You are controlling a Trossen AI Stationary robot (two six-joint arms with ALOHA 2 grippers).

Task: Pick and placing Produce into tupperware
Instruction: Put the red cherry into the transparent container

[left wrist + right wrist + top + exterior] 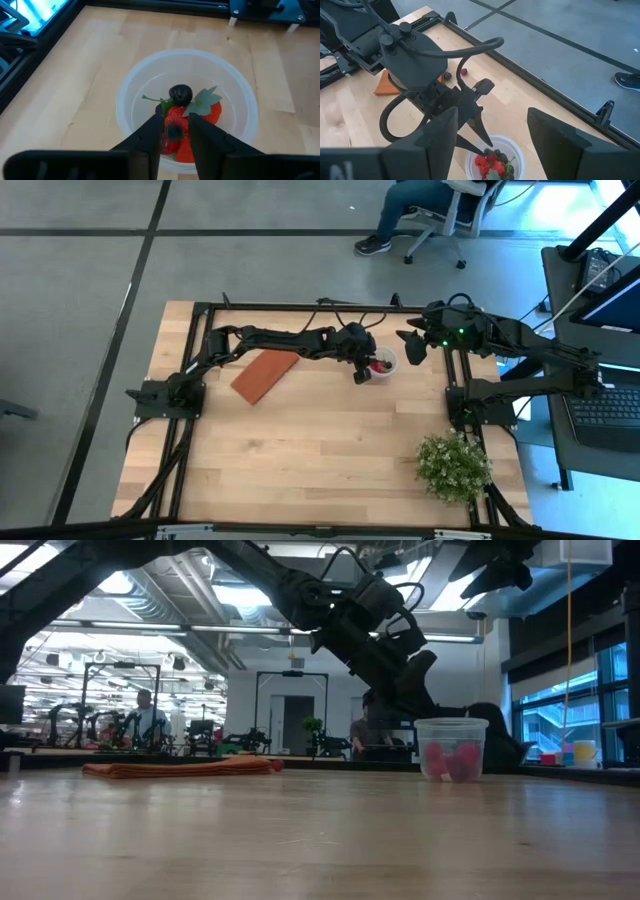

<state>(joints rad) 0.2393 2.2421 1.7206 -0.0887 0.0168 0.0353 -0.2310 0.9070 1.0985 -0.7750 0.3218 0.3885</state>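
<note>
The left gripper (pixel 174 131) is held directly over the tupperware (pixel 125 100), its fingers parted a little with a small dark berry (pixel 173 132) seen in the gap between them, above the red and dark produce (pixel 192 112) already lying inside. The tupperware (pixel 384 364) is set toward the bench's far edge, right of the orange-brown block (pixel 265 375). The right gripper (pixel 411 345) is held spread wide and empty high above the bench, to the right of the tupperware, and a green plant (pixel 453 466) is placed near the bench's near right corner.

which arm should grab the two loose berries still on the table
Probably the left. The loose berries lie by the orange block, on the left arm's side. The left gripper sits over the cup, fingers parting over a dark berry. The right gripper hangs beyond the cup.
</note>
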